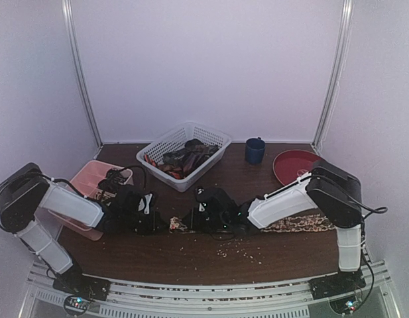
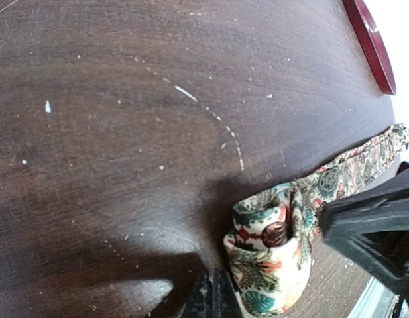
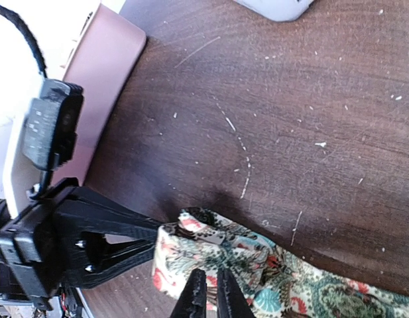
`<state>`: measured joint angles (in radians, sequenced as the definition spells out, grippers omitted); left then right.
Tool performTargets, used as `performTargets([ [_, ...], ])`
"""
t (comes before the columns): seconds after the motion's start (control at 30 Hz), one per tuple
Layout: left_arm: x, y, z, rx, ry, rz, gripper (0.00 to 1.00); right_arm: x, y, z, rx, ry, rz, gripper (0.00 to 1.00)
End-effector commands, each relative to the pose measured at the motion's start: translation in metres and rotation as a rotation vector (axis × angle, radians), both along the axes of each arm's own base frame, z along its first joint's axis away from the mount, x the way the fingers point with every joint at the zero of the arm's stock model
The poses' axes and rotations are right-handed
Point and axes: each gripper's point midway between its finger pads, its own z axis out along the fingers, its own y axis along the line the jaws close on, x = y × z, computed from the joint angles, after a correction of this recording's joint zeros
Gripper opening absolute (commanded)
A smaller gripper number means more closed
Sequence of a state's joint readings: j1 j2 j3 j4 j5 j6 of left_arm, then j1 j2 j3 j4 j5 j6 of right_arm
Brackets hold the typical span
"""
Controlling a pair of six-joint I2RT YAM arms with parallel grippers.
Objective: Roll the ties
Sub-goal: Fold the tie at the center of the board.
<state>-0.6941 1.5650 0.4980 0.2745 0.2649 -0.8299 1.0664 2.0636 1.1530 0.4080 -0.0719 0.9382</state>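
The floral tie (image 2: 270, 258) lies on the dark wooden table (image 1: 191, 262). One end is wound into a small loose roll that sits between the two sets of jaws. The rest runs flat away from the roll, past the right gripper (image 3: 208, 291) and along beneath that arm.

The left gripper (image 2: 212, 295) has its jaws pressed together, tips touching the outer edge of the roll (whether any cloth is caught between them cannot be told). The right gripper's jaws stand almost together with only a thin slit between them, tips down on the fabric just behind the roll; whether they pinch it I cannot tell.

Beyond the jaws, farther up the table, a white lattice basket (image 1: 166, 147) holds dark ties (image 1: 189, 157). Behind the left gripper sits a pink tray (image 1: 85, 180). Beyond the right gripper, well apart, stand a navy mug (image 1: 255, 151) and a red plate (image 1: 292, 165). Pale crumbs (image 1: 234, 249) speck the wood on the near side of the jaws.
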Motion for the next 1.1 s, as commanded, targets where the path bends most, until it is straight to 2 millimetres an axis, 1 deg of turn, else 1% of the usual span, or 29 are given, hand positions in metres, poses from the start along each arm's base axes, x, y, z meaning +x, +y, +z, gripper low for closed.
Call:
performTargets([
  [0.0, 0.004, -0.002, 0.004, 0.010, -0.036, -0.010, 0.00, 0.003, -0.008, 0.015, -0.026, -0.016, -0.018, 0.08],
  [0.07, 0.004, -0.003, 0.005, 0.008, -0.042, -0.015, 0.00, 0.002, -0.012, 0.008, -0.047, -0.005, -0.026, 0.07],
  [0.13, 0.005, -0.006, 0.009, -0.014, -0.055, -0.026, 0.00, -0.001, -0.011, 0.001, -0.050, 0.012, -0.022, 0.06],
  [0.23, 0.005, -0.011, 0.012, -0.039, -0.068, -0.047, 0.00, -0.004, -0.007, -0.007, -0.056, 0.028, -0.008, 0.05],
  [0.4, 0.005, -0.021, 0.018, -0.091, -0.080, -0.079, 0.00, -0.002, 0.002, -0.016, -0.059, 0.038, -0.001, 0.04],
  [0.67, 0.008, -0.029, 0.027, -0.125, -0.103, -0.095, 0.00, 0.005, 0.009, -0.017, -0.036, 0.012, 0.001, 0.02],
  [0.8, 0.007, -0.036, 0.034, -0.155, -0.110, -0.114, 0.00, 0.005, 0.010, -0.017, -0.004, 0.018, 0.008, 0.02],
  [0.9, 0.006, -0.041, 0.039, -0.169, -0.113, -0.127, 0.00, 0.005, 0.008, -0.014, 0.024, 0.017, 0.005, 0.02],
  [1.07, 0.008, -0.041, 0.039, -0.162, -0.116, -0.117, 0.00, 0.008, -0.001, -0.013, 0.029, 0.012, -0.015, 0.02],
])
